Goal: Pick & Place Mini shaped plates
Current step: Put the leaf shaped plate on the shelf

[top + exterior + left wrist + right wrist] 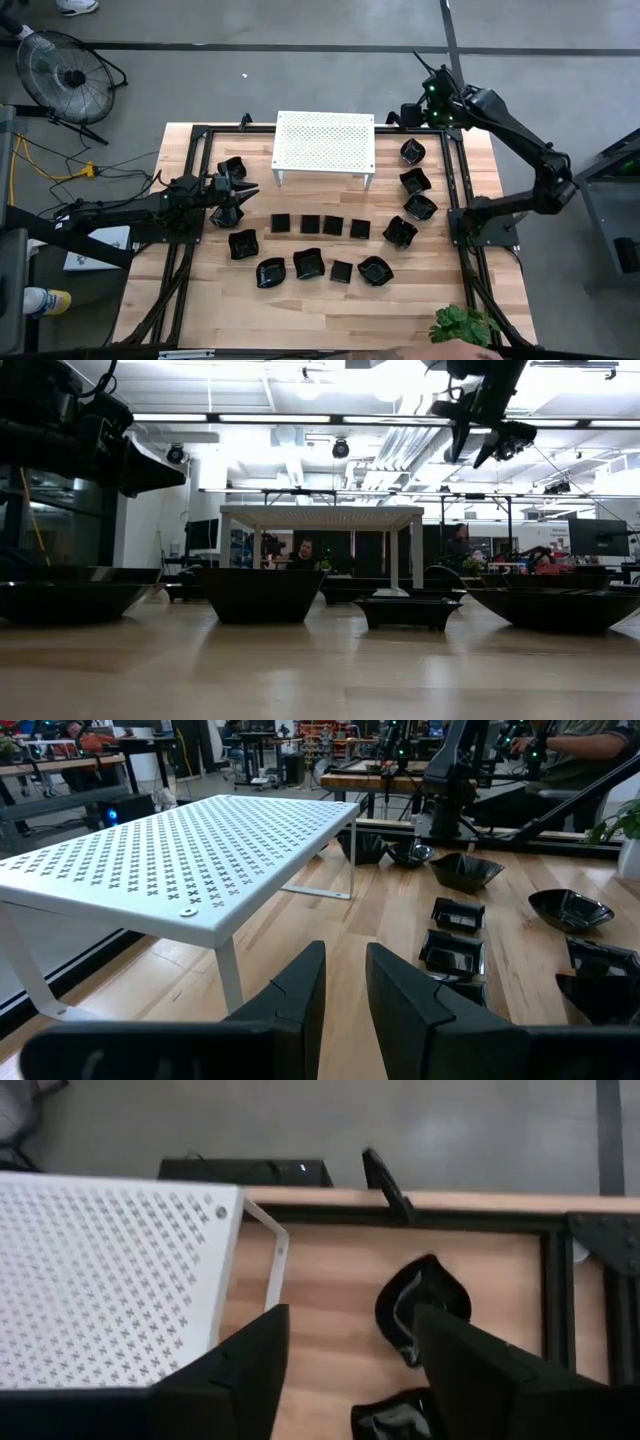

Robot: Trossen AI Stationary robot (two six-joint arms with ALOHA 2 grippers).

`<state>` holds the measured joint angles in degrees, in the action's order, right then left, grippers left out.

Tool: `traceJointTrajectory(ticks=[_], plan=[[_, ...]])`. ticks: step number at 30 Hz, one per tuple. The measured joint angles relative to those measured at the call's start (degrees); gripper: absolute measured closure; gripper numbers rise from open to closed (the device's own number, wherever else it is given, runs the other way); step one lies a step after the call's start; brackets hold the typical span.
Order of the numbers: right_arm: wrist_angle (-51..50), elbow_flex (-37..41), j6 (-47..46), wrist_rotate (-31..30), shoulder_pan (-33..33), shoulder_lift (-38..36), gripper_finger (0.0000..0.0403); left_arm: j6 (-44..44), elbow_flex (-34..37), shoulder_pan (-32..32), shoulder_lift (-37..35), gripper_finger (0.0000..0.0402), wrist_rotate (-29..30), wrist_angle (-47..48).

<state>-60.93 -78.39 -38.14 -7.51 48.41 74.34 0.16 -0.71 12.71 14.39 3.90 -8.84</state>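
Note:
Several glossy black mini plates lie flat on the wooden table: a row of flat squares (320, 225), wavy-rimmed ones along the right side (415, 182), and more near the front (307, 265). My left gripper (243, 189) (345, 970) hovers at the table's left, beside a plate (226, 212). It points level toward the right, slightly open and empty. My right gripper (420, 105) (350, 1340) hangs high over the far right corner, open and pointing down, above a wavy plate (422, 1315) (412, 150).
The white perforated stand (323, 142) (180, 860) stands on its legs at the table's far middle. Black frame rails (458, 190) run along both sides. A green plant (465, 325) sits at the near right edge. People sit in the room behind (305, 550).

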Motion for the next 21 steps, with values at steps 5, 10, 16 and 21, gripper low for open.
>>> traceJointTrajectory(ticks=[5, 10, 16, 21], plan=[[-3.7, 0.0, 0.2, 3.5, 3.1, 4.1, 0.0152, 0.0, 0.0, 0.0, 0.0, 0.0328, 0.0, 0.0], [-7.5, 0.7, 1.4, 3.5, 5.4, 8.6, 0.0148, 0.0, 0.0, 0.0, 0.0, 0.0328, 0.0, 0.0], [-7.1, 5.4, 0.9, 6.5, 6.4, 11.3, 0.0147, 0.0, 0.0, 0.0, 0.0, 0.0328, 0.0, 0.0], [-3.8, 13.1, -3.5, 8.1, 3.2, 6.8, 0.0148, 0.0, 0.0, 0.0, 0.0, 0.0328, 0.0, 0.0]])
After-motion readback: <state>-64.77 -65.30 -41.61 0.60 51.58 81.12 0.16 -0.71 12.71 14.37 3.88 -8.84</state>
